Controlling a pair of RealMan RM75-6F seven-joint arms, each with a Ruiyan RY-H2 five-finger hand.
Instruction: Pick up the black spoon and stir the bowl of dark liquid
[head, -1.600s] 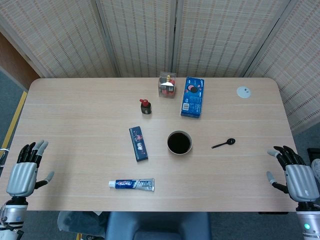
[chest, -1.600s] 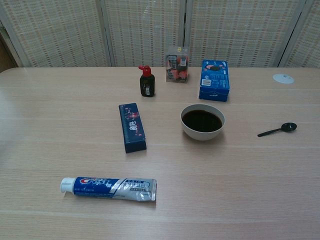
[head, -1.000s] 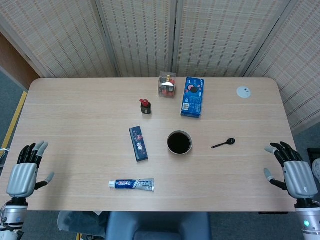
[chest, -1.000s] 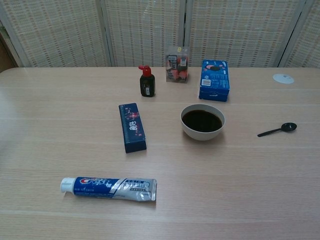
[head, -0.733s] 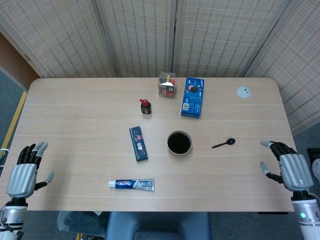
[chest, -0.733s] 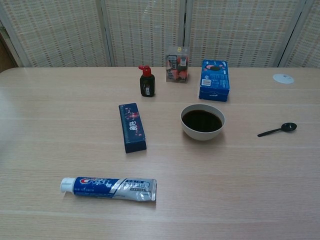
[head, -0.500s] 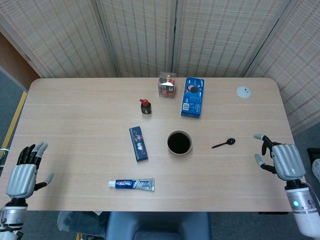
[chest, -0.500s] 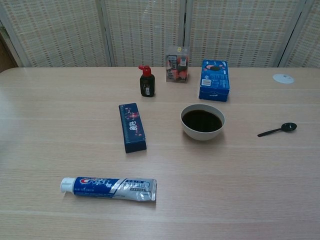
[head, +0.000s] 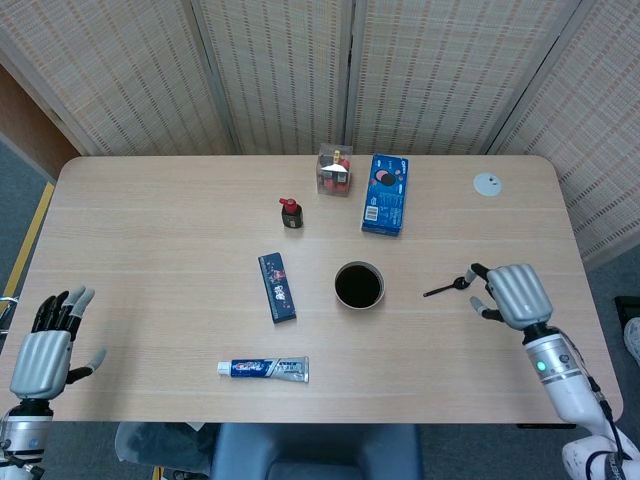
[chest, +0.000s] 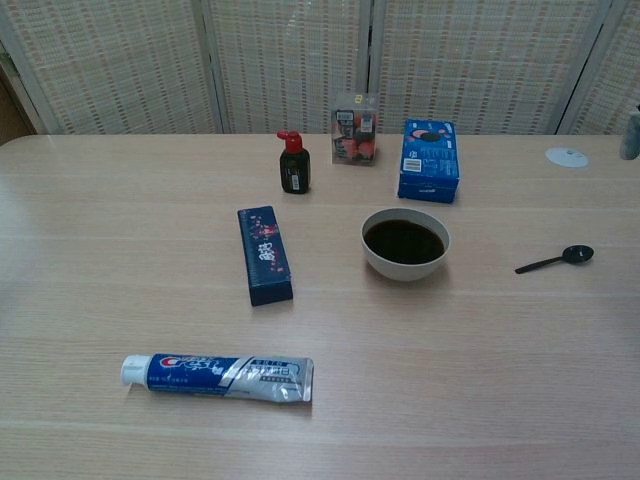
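Hovering over the tabletop (head: 150, 230) at the right side, the robot's right hand (head: 513, 294) sits just beside the bowl end of the black spoon (head: 447, 287), its fingers apart and curved downward, gripping nothing; from the head view it cannot be told whether a fingertip touches the spoon. The spoon lies flat on the wood at about 3 o'clock from the bowl of dark liquid (head: 359, 285), a short way apart from it, its handle pointing back toward the bowl. In the chest view the same spoon (chest: 555, 259) rests alone on the wood, right of the bowl (chest: 405, 243), with only a grey sliver of the right hand visible at the frame's right edge. The left hand (head: 43, 355) hangs off the near left corner, at about 8 o'clock from the bowl, fingers spread and holding nothing. A dark blue box (head: 277, 288) lies at the bowl's 9 o'clock, a toothpaste tube (head: 264, 369) at its 7 o'clock, a small red-capped bottle (head: 290, 213) at 11 o'clock, and a clear box (head: 335, 171) and a blue cookie package (head: 385, 194) near 12 o'clock. A small white disc (head: 487, 184) sits toward the far right corner.
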